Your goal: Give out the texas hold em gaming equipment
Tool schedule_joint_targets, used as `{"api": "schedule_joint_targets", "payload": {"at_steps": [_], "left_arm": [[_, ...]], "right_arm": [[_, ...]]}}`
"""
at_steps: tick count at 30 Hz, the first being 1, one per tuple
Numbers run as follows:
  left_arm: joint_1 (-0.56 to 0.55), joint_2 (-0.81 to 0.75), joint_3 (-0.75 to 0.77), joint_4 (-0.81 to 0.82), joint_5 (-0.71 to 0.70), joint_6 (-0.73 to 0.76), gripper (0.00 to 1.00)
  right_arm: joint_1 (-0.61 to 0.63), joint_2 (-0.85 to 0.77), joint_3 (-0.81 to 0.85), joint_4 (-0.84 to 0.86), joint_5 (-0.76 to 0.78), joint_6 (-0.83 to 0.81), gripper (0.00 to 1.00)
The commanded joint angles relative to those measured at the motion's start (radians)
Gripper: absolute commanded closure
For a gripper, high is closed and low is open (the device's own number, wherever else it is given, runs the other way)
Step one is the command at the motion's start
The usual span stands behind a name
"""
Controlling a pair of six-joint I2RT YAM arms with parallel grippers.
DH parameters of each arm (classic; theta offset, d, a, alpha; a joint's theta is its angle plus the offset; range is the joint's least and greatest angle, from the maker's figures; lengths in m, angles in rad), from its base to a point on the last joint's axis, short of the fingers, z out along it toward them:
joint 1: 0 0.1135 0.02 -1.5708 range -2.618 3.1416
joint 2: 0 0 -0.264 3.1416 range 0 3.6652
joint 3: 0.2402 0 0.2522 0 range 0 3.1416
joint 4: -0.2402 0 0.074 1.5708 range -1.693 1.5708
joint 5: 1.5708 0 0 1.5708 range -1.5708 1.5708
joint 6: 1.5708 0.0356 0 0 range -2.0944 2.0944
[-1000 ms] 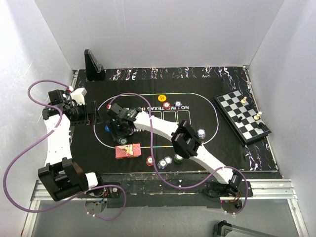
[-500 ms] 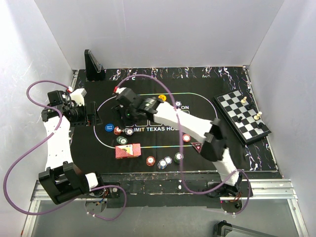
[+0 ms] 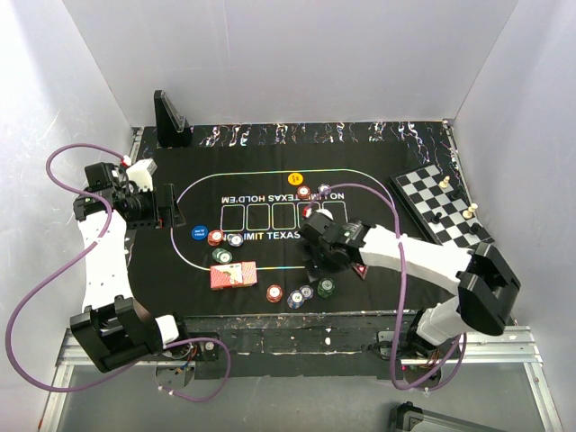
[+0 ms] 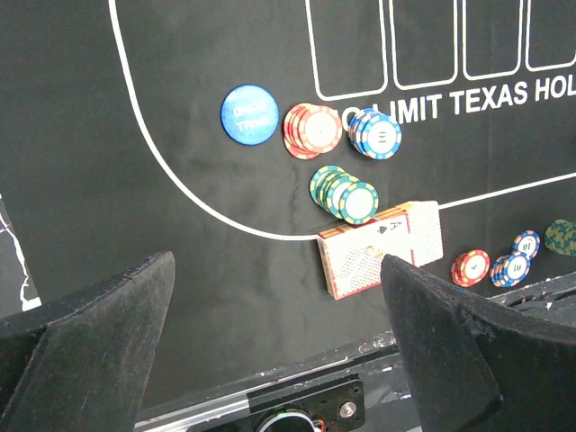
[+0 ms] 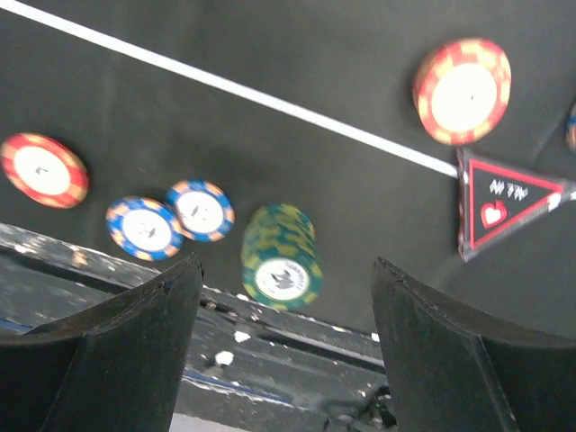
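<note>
White walls (image 3: 270,63) box in a black felt poker mat (image 3: 405,288), with a black-and-white chessboard (image 3: 441,211) at its right edge. From above, the left arm folds up along the left side, and the left gripper (image 3: 165,205) stands wide open and empty beside the mat. The right arm bends at the near right and reaches left. The right gripper (image 3: 317,261) is over the mat's near middle, just beside a black triangular marker (image 3: 360,268). A red-backed card deck (image 3: 233,275) lies near left, with a row of small round chips (image 3: 300,292) to its right.

From the left wrist, the parted fingers (image 4: 99,315) frame the deck. Its top card may show an ace of spades, though the print is small. Just beyond lie a fanned green chip stack (image 4: 345,193), a red chip stack (image 4: 312,130), a blue-and-white chip stack (image 4: 375,135) and a flat blue disc (image 4: 249,113).

From the right wrist, the jaws stand apart, gripping nothing, over a mottled green chip pile (image 5: 281,256). Two blue chips (image 5: 144,227) and a red chip (image 5: 42,168) lie to its left. The marker, bearing a red heart, lies right, with a red-and-white chip (image 5: 462,90) farther off.
</note>
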Motion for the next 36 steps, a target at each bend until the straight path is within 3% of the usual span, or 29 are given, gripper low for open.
{"api": "schedule_joint_targets", "payload": {"at_steps": [1,17,31,36], "left_arm": [[0.006,-0.014,0.028,-0.01,0.034,-0.002,0.0],[0.008,-0.013,0.029,-0.016,0.029,0.003,0.0],[0.006,-0.014,0.015,-0.005,0.026,0.003,0.0],[0.008,-0.024,0.003,0.002,0.02,0.006,0.0]], "right_arm": [[-0.003,-0.12,-0.096,0.026,0.023,0.074,0.18],[-0.012,0.006,-0.17,0.133,-0.072,0.09,0.19],[-0.017,0.021,-0.203,0.153,-0.078,0.108,0.4],[-0.017,0.001,-0.185,0.126,-0.084,0.107,0.43]]}}
